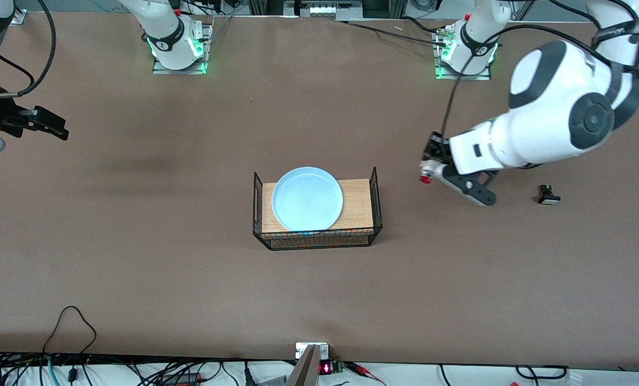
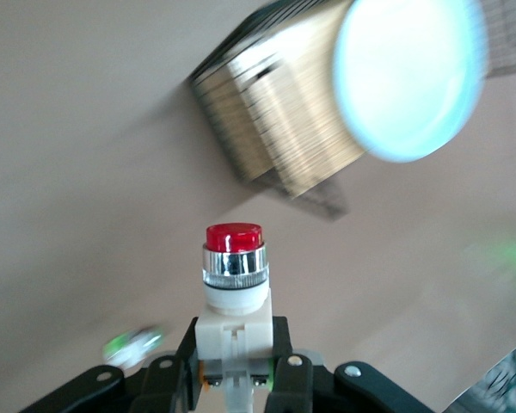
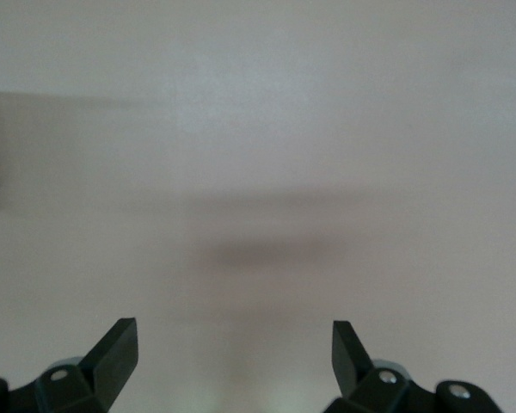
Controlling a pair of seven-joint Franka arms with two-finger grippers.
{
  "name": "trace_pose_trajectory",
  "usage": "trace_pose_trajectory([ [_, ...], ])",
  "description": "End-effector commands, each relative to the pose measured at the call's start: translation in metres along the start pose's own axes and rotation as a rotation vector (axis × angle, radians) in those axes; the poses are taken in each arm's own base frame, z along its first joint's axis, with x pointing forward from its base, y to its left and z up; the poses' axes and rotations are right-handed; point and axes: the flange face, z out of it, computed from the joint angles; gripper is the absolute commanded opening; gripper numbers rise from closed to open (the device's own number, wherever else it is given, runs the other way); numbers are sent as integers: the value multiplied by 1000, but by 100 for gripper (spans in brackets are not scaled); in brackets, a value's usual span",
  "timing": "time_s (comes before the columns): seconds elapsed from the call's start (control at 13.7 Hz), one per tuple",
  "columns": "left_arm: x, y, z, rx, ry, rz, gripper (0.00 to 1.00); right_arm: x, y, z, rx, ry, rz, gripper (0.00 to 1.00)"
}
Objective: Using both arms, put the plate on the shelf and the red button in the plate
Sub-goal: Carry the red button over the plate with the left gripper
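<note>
The light-blue plate (image 1: 307, 199) lies flat on the wooden board inside the black wire basket (image 1: 375, 188) at the table's middle. My left gripper (image 1: 431, 170) is shut on the white body of the red button (image 1: 425, 178), whose red cap points toward the basket. It hangs over bare table between the basket and the left arm's end. In the left wrist view the red button (image 2: 234, 258) sticks out from the left gripper (image 2: 234, 348), with the plate (image 2: 408, 77) and basket (image 2: 267, 129) farther off. My right gripper (image 1: 56, 127) waits open and empty at the right arm's end, seen too as the right gripper (image 3: 234, 340).
A small black-and-white button (image 1: 548, 195) sits on the table toward the left arm's end, past the left gripper. Cables and a small display (image 1: 324, 368) run along the table edge nearest the front camera.
</note>
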Motion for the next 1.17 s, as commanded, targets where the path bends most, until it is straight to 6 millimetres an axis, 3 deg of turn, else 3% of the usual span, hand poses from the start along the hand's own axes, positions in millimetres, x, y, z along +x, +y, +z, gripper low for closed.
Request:
trace_pose_trajectory([
  [0.0, 44, 74, 20, -49, 111, -6, 13, -2, -7, -7, 2, -11, -11, 100],
  [0.15, 70, 106, 58, -72, 224, 15, 13, -5, -7, -11, 4, -6, -6, 100],
  [0.29, 86, 120, 98, -43, 285, 43, 13, -8, -7, -14, 4, 9, -11, 100],
  [0.44, 92, 139, 142, 6, 287, 62, 13, -8, -6, -13, 6, 15, -15, 100],
  [0.73, 91, 138, 184, 85, 243, 65, 15, -10, -7, -14, 6, 19, -17, 100],
  [0.88, 90, 136, 189, 95, 230, 58, 22, -10, -6, -13, 8, 12, -17, 100],
  [0.95, 90, 134, 188, 99, 230, 58, 47, -10, -6, -13, 8, 14, -17, 100],
  [1.02, 90, 133, 190, 147, 236, 92, 99, -10, -6, -13, 8, 14, -17, 100],
  [1.1, 90, 134, 189, 181, 240, 114, 100, -10, -7, -13, 9, 12, -17, 100],
])
